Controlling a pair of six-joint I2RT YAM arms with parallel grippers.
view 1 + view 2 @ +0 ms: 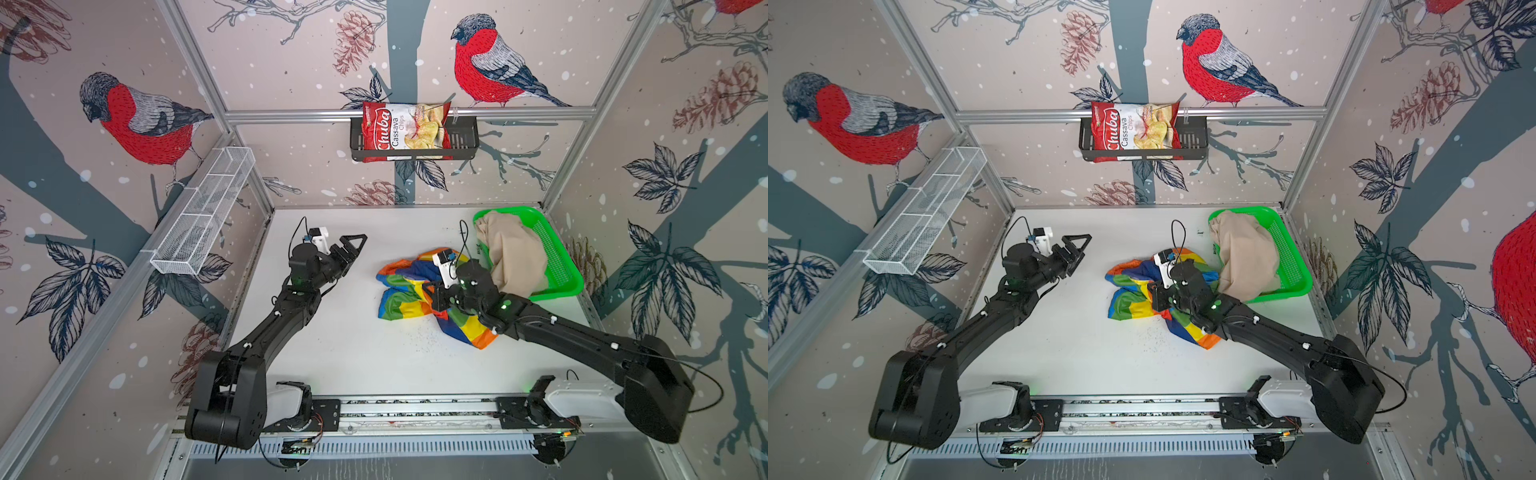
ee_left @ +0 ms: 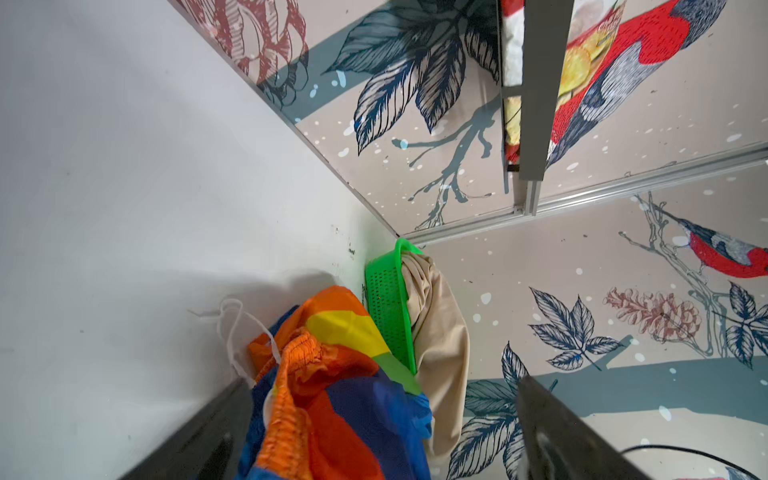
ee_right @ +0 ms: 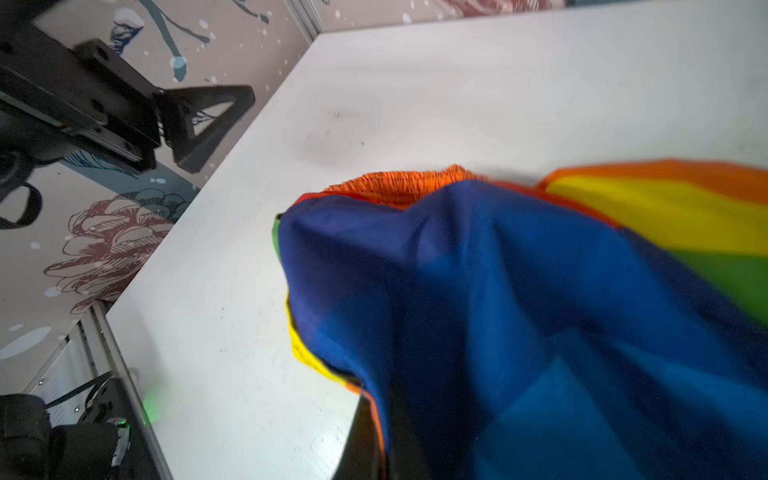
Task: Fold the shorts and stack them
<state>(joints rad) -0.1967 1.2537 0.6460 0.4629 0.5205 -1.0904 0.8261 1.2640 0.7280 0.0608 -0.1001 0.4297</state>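
Finds striped shorts crumpled right of tabletop centre, pinched in the closed right gripper, probably for spreading; beige shorts slumped over the basket, far right corner; left gripper wide, empty.

rainbow shorts: thin synthetic-looking cloth, smooth, slight sheen, heavily creased; orange waistband gathered, ribbed texture
beige shorts: matt cloth, soft heavy folds, no sheen
basket: bright green plastic, perforated mesh walls, glossy rim
table: smooth matt white, scuffed, dotted with dark specks
chips bag: glossy printed film, crinkled
wall tray: black, slotted, matt
wire rack: white fine metal mesh
frame rail: bare aluminium, satin finish
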